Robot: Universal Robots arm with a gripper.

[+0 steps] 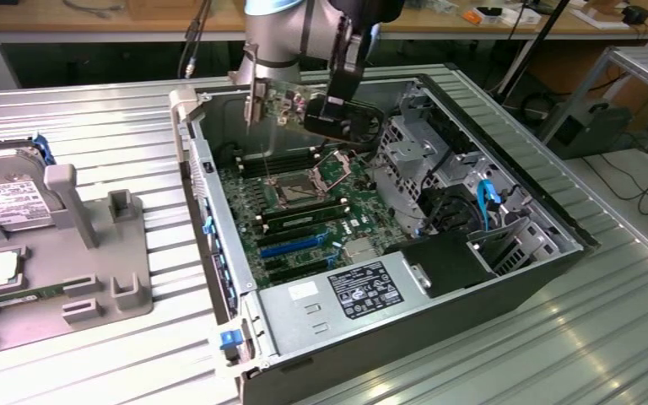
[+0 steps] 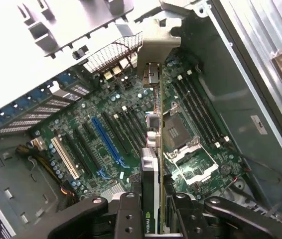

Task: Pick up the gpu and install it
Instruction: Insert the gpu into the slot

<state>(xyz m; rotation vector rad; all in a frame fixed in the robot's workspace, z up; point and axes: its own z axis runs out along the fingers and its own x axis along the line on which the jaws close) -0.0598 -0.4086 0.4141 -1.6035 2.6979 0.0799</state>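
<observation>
The gpu [image 1: 288,99] hangs in the air over the far end of the open computer case [image 1: 202,181], its pale metal bracket [image 1: 257,94] toward the exterior view's left. My gripper [image 1: 326,111] is shut on it from above. In the wrist view the gpu [image 2: 151,172] is seen edge-on, clamped in my gripper [image 2: 153,211], with its bracket [image 2: 156,45] at the far end. Below it lies the green motherboard [image 2: 131,114], with the card over the strip between the expansion slots [image 2: 106,142] and the CPU socket [image 2: 178,132], apart from them.
The case holds memory sticks [image 1: 301,215], blue slots [image 1: 290,245], a drive cage [image 1: 414,156] and a labelled power supply [image 1: 353,291]. At the exterior view's left a grey fixture [image 1: 88,253] carries a silver hard drive [image 1: 9,202] and a green memory stick [image 1: 14,295].
</observation>
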